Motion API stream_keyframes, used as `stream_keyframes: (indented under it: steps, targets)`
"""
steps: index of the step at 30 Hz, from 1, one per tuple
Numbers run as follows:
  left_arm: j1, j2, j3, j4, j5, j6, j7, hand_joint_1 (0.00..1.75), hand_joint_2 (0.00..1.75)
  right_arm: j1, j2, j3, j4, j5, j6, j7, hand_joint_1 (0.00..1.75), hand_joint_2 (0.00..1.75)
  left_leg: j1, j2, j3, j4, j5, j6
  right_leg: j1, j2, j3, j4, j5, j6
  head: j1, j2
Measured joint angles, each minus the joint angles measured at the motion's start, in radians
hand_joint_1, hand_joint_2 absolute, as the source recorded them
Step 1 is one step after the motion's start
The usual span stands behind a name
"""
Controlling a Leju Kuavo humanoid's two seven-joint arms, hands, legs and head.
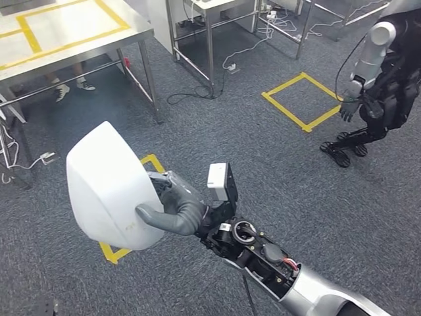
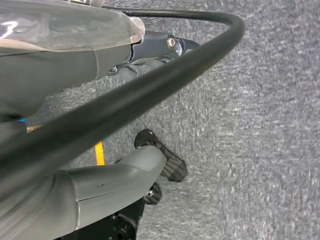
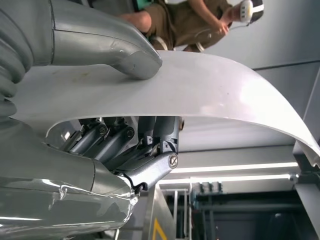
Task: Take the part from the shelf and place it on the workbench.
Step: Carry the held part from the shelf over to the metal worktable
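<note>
The right hand point(image 1: 173, 207) grasps the smooth white curved plastic shell part point(image 1: 106, 184), thumb point(image 3: 113, 50) on its outer face, dark fingers point(image 3: 151, 145) beneath its edge, arm extended above grey carpet point(image 1: 298, 197) with yellow tape point(image 1: 298, 99). The left hand point(image 2: 113, 180) hangs; whether clenched or released cannot be told

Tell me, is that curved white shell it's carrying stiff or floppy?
Probably stiff: the thin curved white plastic shell keeps its shape though the right hand grips one edge. Likely light, carried one-handed. Its smooth glossy face could slip between thumb and fingers.
</note>
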Motion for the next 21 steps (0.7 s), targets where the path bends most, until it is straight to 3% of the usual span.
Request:
stream_keyframes:
  steps: [1,3,5,7,9,10,11,13,15,16,18,20,21]
  targets:
    - [0.0,0.0,0.0,0.0,-0.001,-0.001,0.0,0.0,1.75,0.0,0.0,0.0,0.0,0.001,-0.001,0.001,1.69,1.75,0.002,-0.01,-0.005,0.0,0.002,-0.006,0.001,0.01,0.01,-0.021,0.001,-0.003,0.001,0.0]
    - [0.005,0.003,0.0,0.001,-0.003,-0.001,0.0,0.0,1.75,0.001,0.0,0.0,-0.003,0.002,-0.002,0.004,1.69,1.75,0.006,-0.027,-0.012,-0.002,0.007,-0.019,0.0,-0.005,0.022,-0.035,0.002,-0.005,0.004,0.0]
    - [0.006,0.005,0.0,0.002,-0.005,-0.001,0.0,0.0,1.75,0.0,0.001,0.0,-0.007,0.002,-0.002,0.004,1.69,1.75,0.004,0.006,-0.028,0.029,-0.012,-0.029,-0.006,-0.029,0.031,-0.051,0.011,-0.011,-0.001,0.0]
    - [0.0,0.007,0.0,0.002,-0.005,-0.001,0.0,0.0,1.75,0.001,0.001,0.0,-0.009,0.003,-0.003,0.005,1.69,1.75,0.004,0.063,-0.085,0.14,-0.07,-0.039,-0.007,-0.057,0.036,-0.061,0.015,-0.016,-0.017,0.0]
    - [-0.001,0.008,0.0,0.002,-0.005,-0.001,0.0,0.0,1.75,0.006,0.001,0.0,-0.009,0.003,-0.005,0.005,1.69,1.75,0.009,0.084,-0.15,0.265,-0.116,-0.05,-0.006,-0.084,0.035,-0.061,0.013,-0.017,-0.03,0.0]
    - [0.0,0.008,0.0,0.002,-0.005,-0.001,0.0,0.0,1.75,0.009,0.001,0.0,-0.009,0.004,-0.006,0.006,1.69,1.75,0.012,0.088,-0.162,0.285,-0.114,-0.054,-0.006,-0.097,0.035,-0.06,0.011,-0.016,-0.034,0.0]
    - [0.002,0.008,0.0,0.002,-0.005,-0.001,0.0,0.0,1.75,0.01,0.001,0.0,-0.01,0.004,-0.006,0.006,1.69,1.75,0.016,0.093,-0.151,0.264,-0.094,-0.058,-0.006,-0.109,0.035,-0.059,0.009,-0.014,-0.039,0.0]
    - [0.002,0.01,0.0,0.002,-0.005,-0.001,0.0,0.0,1.75,0.011,0.001,0.0,-0.011,0.007,-0.006,0.007,1.69,1.75,0.02,0.12,-0.079,0.128,-0.03,-0.062,-0.006,-0.131,0.037,-0.053,0.001,-0.007,-0.048,0.0]
    - [0.0,0.012,0.0,0.002,-0.005,-0.001,0.0,0.0,1.75,0.011,0.002,0.0,-0.014,0.009,-0.005,0.008,1.69,1.75,0.017,0.149,-0.023,0.022,0.003,-0.052,-0.001,-0.147,0.038,-0.046,-0.01,0.006,-0.056,0.0]
    - [-0.001,0.012,0.0,0.002,-0.005,-0.001,0.001,0.0,1.75,0.011,0.002,0.0,-0.015,0.01,-0.005,0.009,1.69,1.75,0.015,0.152,-0.015,0.005,0.003,-0.043,0.002,-0.154,0.04,-0.044,-0.014,0.012,-0.056,0.0]
    - [0.001,0.012,0.0,0.002,-0.005,-0.001,0.001,0.0,1.75,0.011,0.002,-0.001,-0.016,0.011,-0.005,0.01,1.69,1.75,0.012,0.133,-0.016,0.007,0.0,-0.023,0.004,-0.166,0.046,-0.045,-0.021,0.023,-0.048,0.0]
    - [0.002,0.011,0.0,0.002,-0.005,-0.001,0.001,0.0,1.75,0.01,0.002,-0.001,-0.017,0.014,-0.002,0.01,1.69,1.75,0.014,0.116,-0.014,0.005,-0.001,-0.008,-0.001,-0.138,0.037,-0.016,-0.047,0.034,-0.04,0.0]
    - [0.002,0.011,0.0,0.002,-0.005,0.0,0.001,0.0,1.75,0.011,0.002,-0.001,-0.017,0.015,0.0,0.009,1.69,1.75,0.015,0.108,-0.012,0.004,0.0,-0.001,-0.003,-0.114,0.016,0.031,-0.075,0.037,-0.035,0.0]
